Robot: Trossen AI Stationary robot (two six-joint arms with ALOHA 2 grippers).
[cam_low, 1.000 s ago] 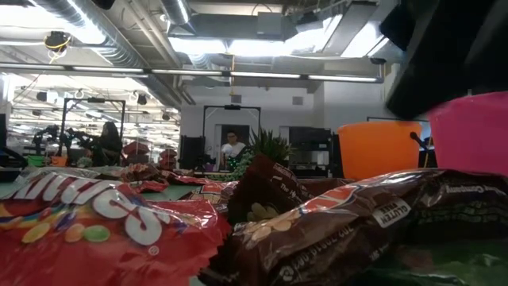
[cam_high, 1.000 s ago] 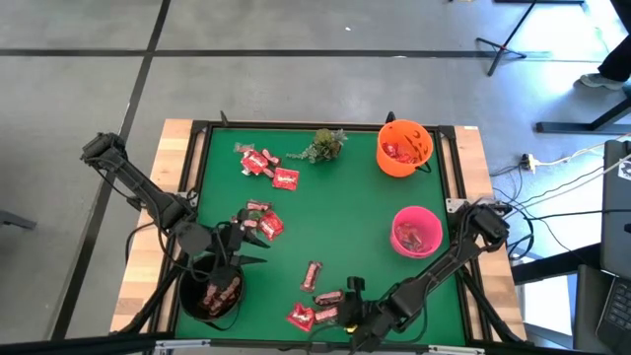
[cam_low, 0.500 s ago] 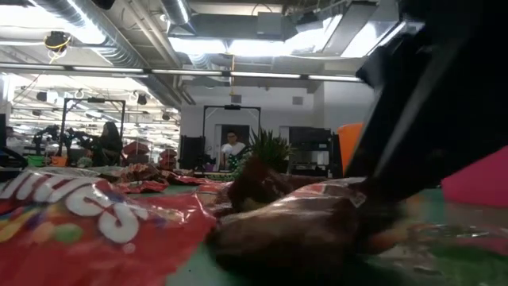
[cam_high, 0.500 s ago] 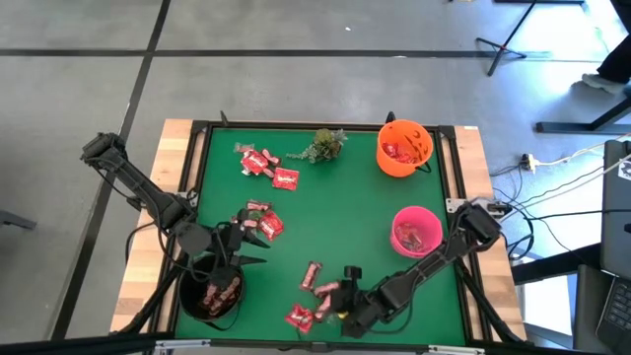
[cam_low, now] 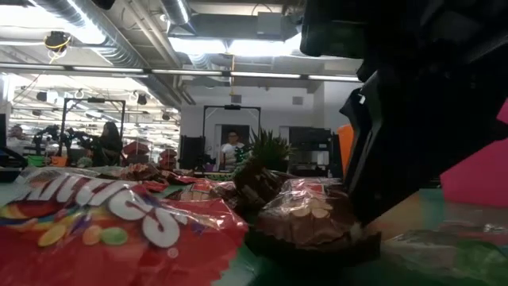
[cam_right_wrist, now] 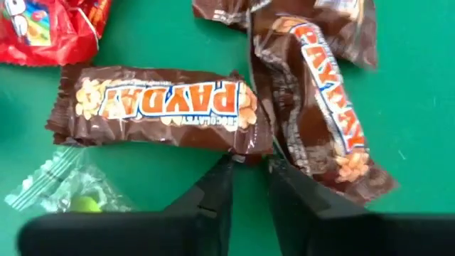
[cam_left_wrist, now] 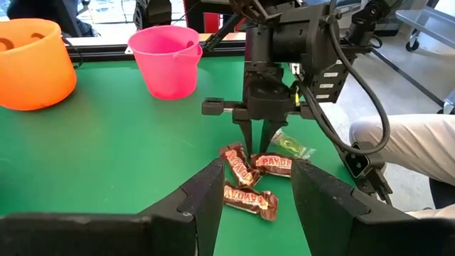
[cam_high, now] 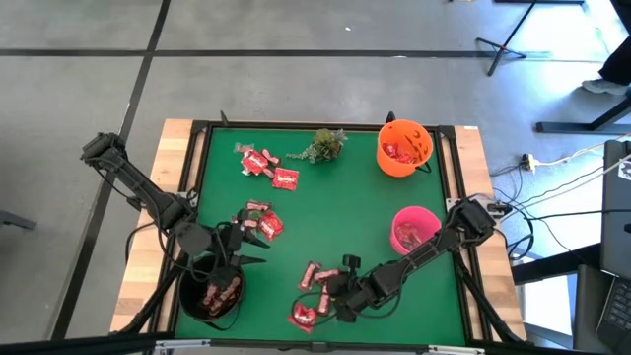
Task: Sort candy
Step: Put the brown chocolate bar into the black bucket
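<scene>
Right gripper (cam_left_wrist: 259, 142) down at the near middle of the green mat, fingers narrowed on the end crimp of a dark brown crinkly-wrapped PayDay bar (cam_right_wrist: 160, 107); firm hold unclear. Light, soft, slippery; pinch the bar's middle. Left gripper (cam_left_wrist: 252, 195) waits part-open, empty, over the near-left black bowl (cam_high: 209, 301).

Candy (cam_high: 264, 226) lies scattered on the green mat (red packets, brown bars).
</scene>
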